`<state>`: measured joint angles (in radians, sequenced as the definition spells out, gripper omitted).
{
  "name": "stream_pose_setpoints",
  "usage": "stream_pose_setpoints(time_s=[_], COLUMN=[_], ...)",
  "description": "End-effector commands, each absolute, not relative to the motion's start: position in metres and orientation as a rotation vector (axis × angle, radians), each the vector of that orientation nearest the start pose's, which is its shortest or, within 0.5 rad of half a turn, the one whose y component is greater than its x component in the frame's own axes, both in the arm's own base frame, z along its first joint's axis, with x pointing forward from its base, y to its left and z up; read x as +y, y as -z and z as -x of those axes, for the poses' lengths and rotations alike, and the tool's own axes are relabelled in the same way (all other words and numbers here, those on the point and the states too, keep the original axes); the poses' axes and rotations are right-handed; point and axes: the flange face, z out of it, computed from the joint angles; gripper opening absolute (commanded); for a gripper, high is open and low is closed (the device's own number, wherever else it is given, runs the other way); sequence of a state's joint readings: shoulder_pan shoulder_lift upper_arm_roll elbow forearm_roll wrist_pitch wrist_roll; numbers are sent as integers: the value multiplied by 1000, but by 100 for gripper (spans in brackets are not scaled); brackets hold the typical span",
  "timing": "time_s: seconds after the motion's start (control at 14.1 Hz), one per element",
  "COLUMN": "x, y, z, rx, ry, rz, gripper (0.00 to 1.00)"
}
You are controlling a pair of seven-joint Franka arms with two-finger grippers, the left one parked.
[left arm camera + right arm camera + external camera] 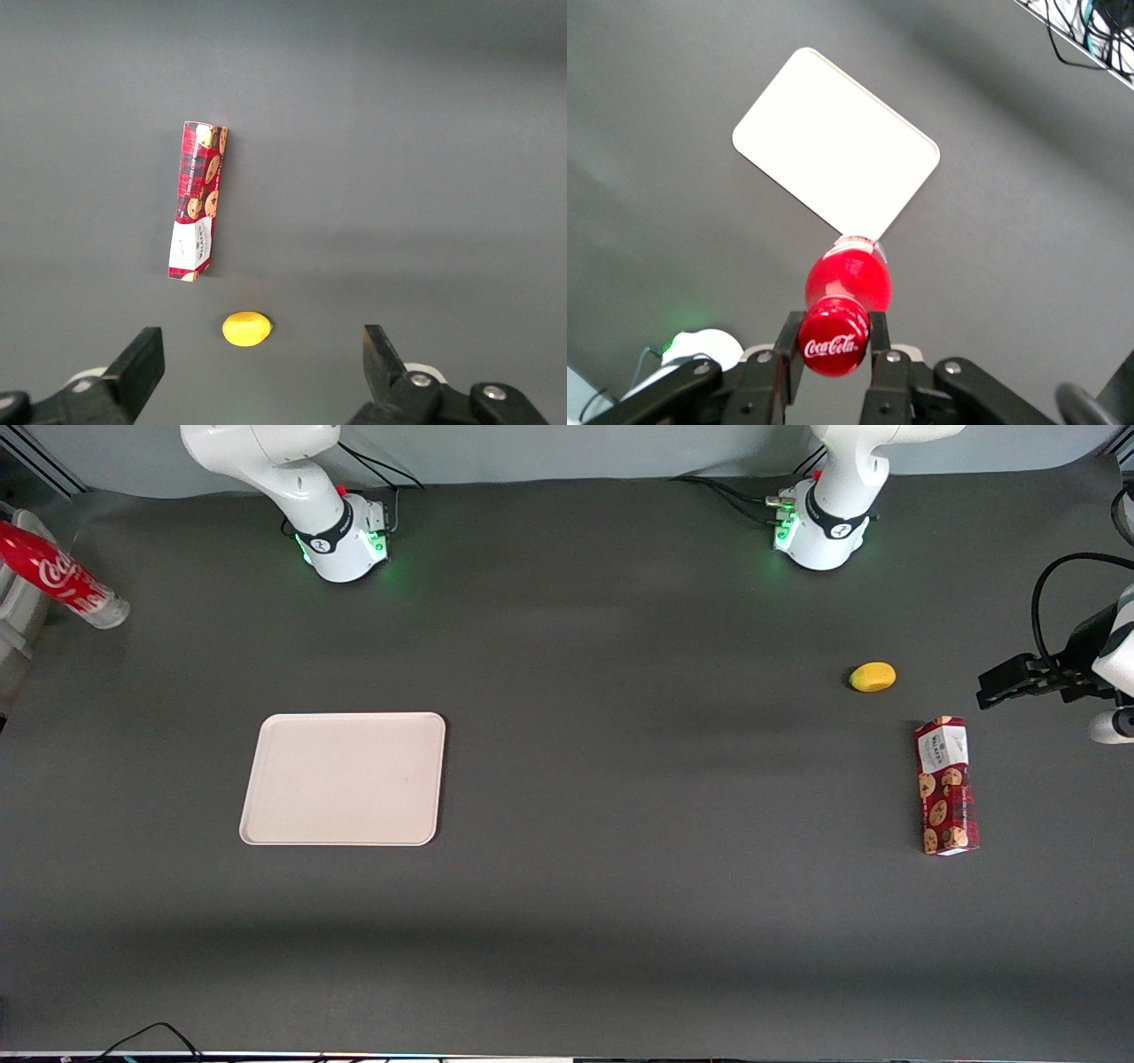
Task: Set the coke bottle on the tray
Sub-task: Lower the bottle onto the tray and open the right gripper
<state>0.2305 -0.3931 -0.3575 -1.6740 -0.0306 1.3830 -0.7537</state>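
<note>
The bottle (60, 577) is already picked up: in the right wrist view the gripper (834, 341) pinches it just below the cap, a finger pressed on either side of the neck, and the red body (848, 279) hangs away from the camera with its silvery base toward the table. In the front view the bottle shows at the upper left edge of the frame, tilted, base pointing down toward the centre, and it seems to be held well above the table, though that view cuts off the gripper itself so the height is only a judgement. So the grasp and lift look done; what is left is the carry over to the tray (344, 778), the lowering and the release. The tray lies flat in the left half of the front view, lower in the frame than the bottle and well apart from it; in the wrist view it shows as a cream rectangle (833, 146) on the table below the hanging bottle. Nothing lies in the tray: its whole floor is bare in both views. It is the only container in sight. Farther out, at the right of the front view, toward the parked arm's end, a yellow lemon-like thing (873, 677) and a red cookie box (946, 786) lie on the table near each other, not touching.
</note>
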Motion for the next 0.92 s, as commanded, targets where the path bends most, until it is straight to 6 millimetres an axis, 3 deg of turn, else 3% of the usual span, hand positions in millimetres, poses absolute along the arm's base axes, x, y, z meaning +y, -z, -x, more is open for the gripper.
stream_pose_setpoints(time_s=[0.0, 0.21, 0.43, 0.57, 0.71, 0.85], x=[-41, -12, -4, -16, -28, -38], y=[-700, -629, -561, -512, -462, -425], z=[-477, -542, -580, -592, -591, -585], rx=[-935, -885, -802, -783, -749, -721], ry=[17, -59, -171, -187, -167, -152], rz=[2886, 2883, 2920, 2932, 2949, 2964], gripper=[16, 16, 16, 16, 16, 16])
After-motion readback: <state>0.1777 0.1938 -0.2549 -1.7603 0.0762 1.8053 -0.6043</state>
